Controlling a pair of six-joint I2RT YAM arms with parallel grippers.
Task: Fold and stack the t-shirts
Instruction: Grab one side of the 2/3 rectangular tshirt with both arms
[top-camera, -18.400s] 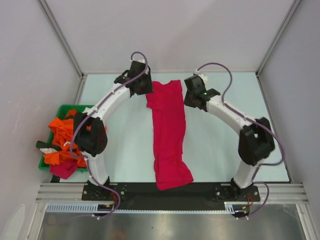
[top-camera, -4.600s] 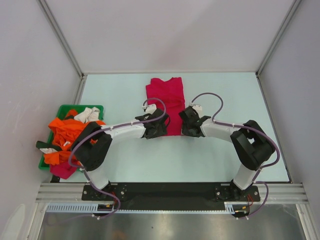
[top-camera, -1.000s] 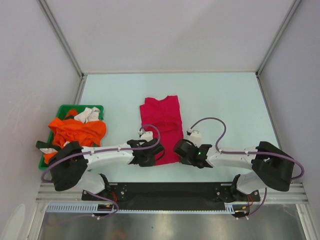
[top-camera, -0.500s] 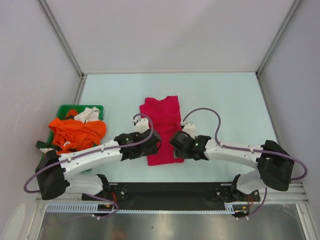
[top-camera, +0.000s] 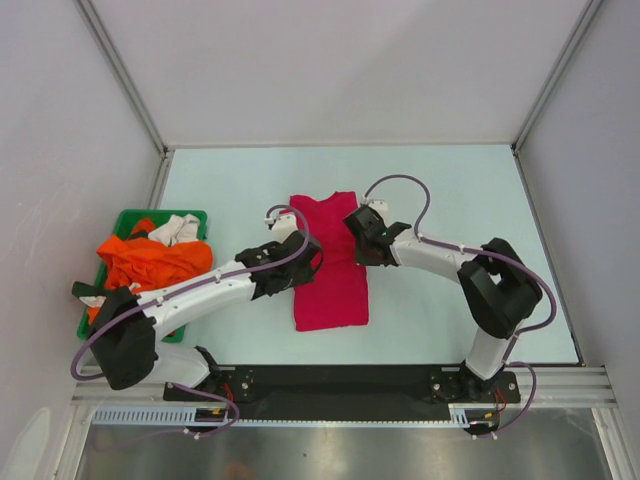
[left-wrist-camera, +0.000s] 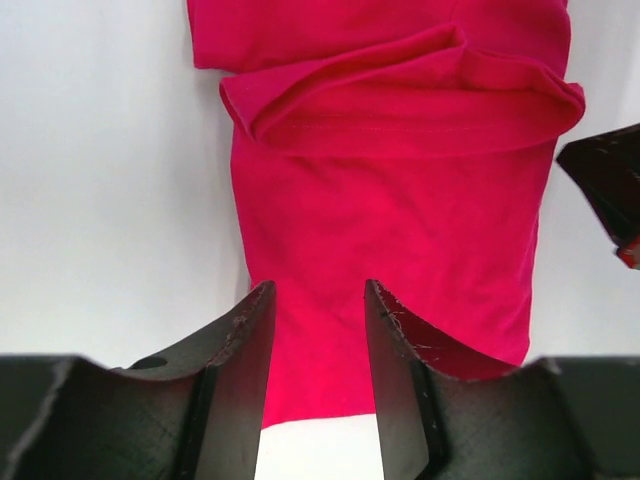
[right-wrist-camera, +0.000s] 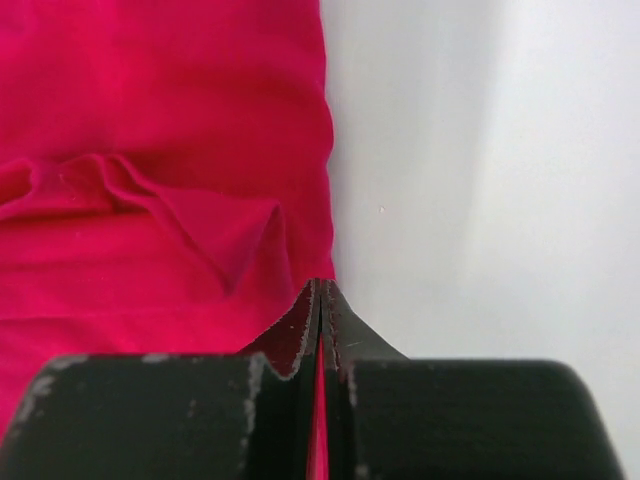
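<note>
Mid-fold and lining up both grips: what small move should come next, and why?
Probably close the left gripper on the crimson shirt at its left edge: the jaws stand open over the cloth, while the right gripper is shut at the right edge.

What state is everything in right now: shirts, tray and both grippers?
crimson t-shirt: folded into a narrow rectangle, lying flat on the table.
orange t-shirts: unfolded, heaped in the tray.
green tray: full, cloth spilling over its rim.
left gripper: open, above the crimson t-shirt's left side.
right gripper: shut at its right edge; grip on cloth unclear.
</note>
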